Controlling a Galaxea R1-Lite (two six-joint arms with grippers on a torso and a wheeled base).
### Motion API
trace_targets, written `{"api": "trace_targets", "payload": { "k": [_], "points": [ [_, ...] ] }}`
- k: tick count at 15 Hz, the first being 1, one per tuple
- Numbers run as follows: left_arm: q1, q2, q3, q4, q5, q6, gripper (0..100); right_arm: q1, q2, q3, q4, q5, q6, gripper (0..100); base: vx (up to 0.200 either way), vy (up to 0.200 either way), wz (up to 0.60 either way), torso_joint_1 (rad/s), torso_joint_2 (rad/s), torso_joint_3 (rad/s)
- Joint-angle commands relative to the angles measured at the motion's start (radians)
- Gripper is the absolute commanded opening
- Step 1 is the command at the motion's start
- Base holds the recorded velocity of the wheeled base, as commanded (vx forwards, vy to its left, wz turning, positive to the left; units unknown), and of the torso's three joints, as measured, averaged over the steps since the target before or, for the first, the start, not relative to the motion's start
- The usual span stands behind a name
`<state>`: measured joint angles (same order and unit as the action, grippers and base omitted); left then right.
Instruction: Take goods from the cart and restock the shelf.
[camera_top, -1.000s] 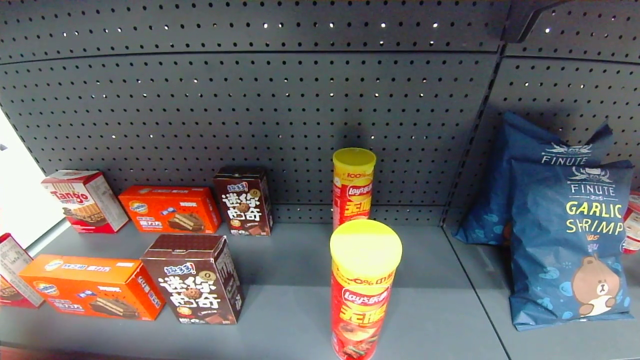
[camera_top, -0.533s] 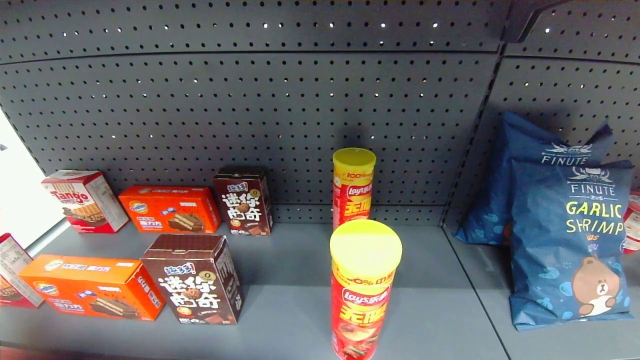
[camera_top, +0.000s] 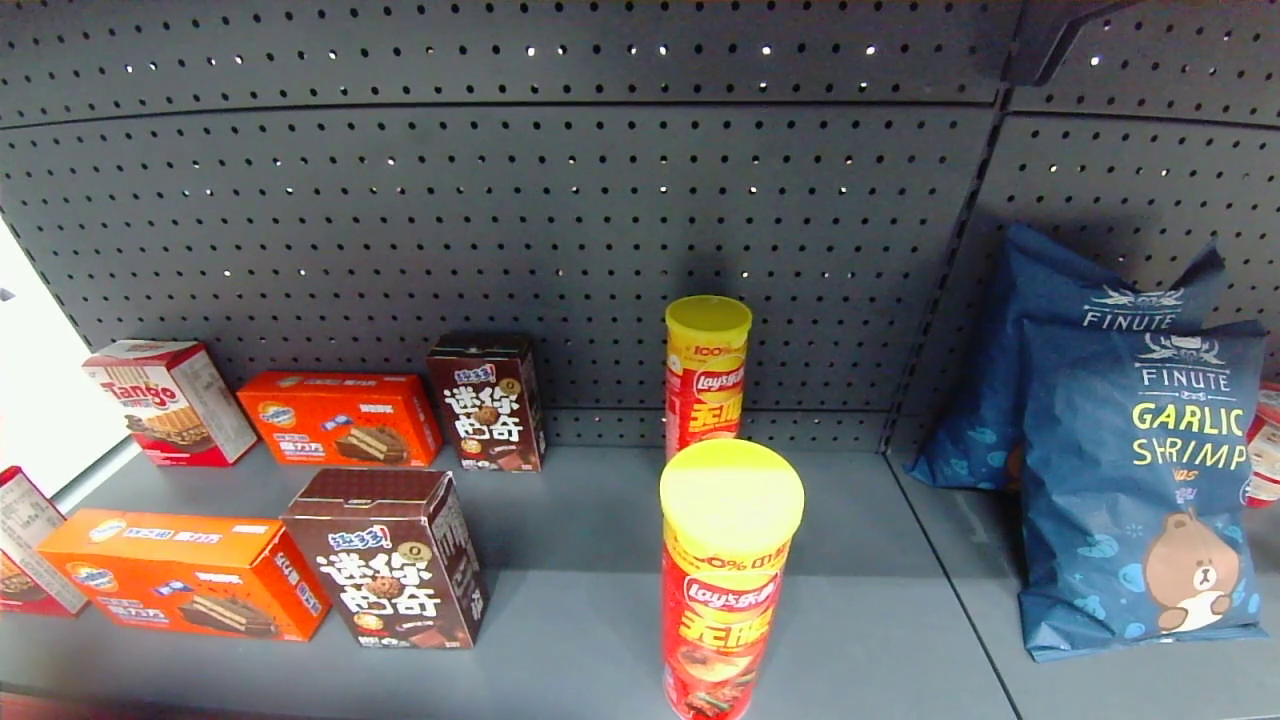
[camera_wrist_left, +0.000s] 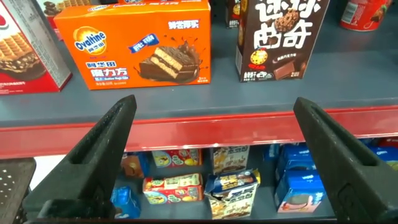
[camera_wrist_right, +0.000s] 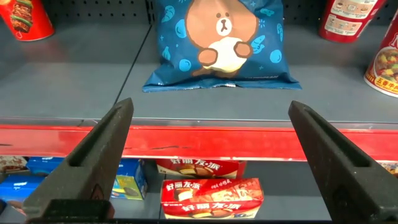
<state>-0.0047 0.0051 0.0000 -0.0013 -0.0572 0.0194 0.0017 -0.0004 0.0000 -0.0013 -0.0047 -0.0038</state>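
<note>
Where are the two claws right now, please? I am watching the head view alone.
Observer: The left claw is open and empty, out in front of the shelf's red front edge, with the orange box beyond it.
Operator: Thank you. And the right one?
Observer: The right claw is also open and empty, in front of the same edge, facing the blue bear bag.
Operator: Is anything stocked underneath?
Observer: Yes, a lower shelf holds goods, among them a red box below the right claw.
</note>
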Motion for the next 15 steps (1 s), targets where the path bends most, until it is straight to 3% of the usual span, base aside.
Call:
{"api": "trace_targets", "payload": {
  "k": [1, 2, 3, 4, 6, 8, 9, 12, 14, 15],
  "points": [
    [0.000, -0.002, 0.000, 0.000, -0.003, 0.002, 100, 0.000, 0.000, 0.000, 0.000, 0.000, 0.001, 100, 0.000, 0.000, 0.00, 0.000, 0.00, 0.000],
    [0.002, -0.004, -0.008, -0.013, -0.009, 0.025, 100, 0.000, 0.000, 0.000, 0.000, 0.000, 0.001, 100, 0.000, 0.000, 0.00, 0.000, 0.00, 0.000],
    [-0.003, 0.018, -0.094, -0.003, -0.052, 0.148, 100, 0.001, 0.000, 0.000, 0.000, 0.000, 0.001, 100, 0.000, 0.000, 0.00, 0.000, 0.00, 0.000],
    [-0.011, 0.090, -0.163, 0.055, -0.118, 0.217, 100, 0.000, 0.000, 0.000, 0.001, 0.000, 0.001, 100, 0.000, 0.000, 0.00, 0.000, 0.00, 0.000],
    [-0.009, 0.115, -0.161, 0.127, -0.197, 0.226, 100, 0.000, 0.000, -0.002, 0.001, 0.002, -0.001, 100, 0.000, 0.000, 0.00, 0.000, 0.00, 0.000],
    [0.000, -0.005, -0.091, 0.135, -0.182, 0.215, 100, 0.000, 0.000, 0.000, 0.001, 0.002, -0.001, 100, 0.000, 0.000, 0.00, 0.000, 0.00, 0.000],
    [0.002, -0.004, -0.087, 0.127, -0.113, 0.195, 100, 0.000, 0.000, 0.000, 0.001, 0.002, -0.001, 100, 0.000, 0.000, 0.00, 0.000, 0.00, 0.000],
    [0.002, 0.004, -0.083, 0.127, -0.012, 0.106, 100, 0.000, 0.000, 0.000, 0.001, 0.002, -0.001, 100, 0.000, 0.000, 0.00, 0.000, 0.00, 0.000],
    [0.000, 0.004, -0.080, 0.124, 0.185, 0.022, 100, 0.000, 0.000, 0.000, 0.001, 0.002, -0.001, 100, 0.000, 0.000, 0.00, 0.000, 0.00, 0.000],
    [0.002, 0.004, -0.075, 0.121, 0.228, -0.015, 100, 0.000, 0.000, -0.002, 0.001, 0.002, -0.001, 100, 0.000, 0.000, 0.00, 0.000, 0.00, 0.000]
  ]
}}
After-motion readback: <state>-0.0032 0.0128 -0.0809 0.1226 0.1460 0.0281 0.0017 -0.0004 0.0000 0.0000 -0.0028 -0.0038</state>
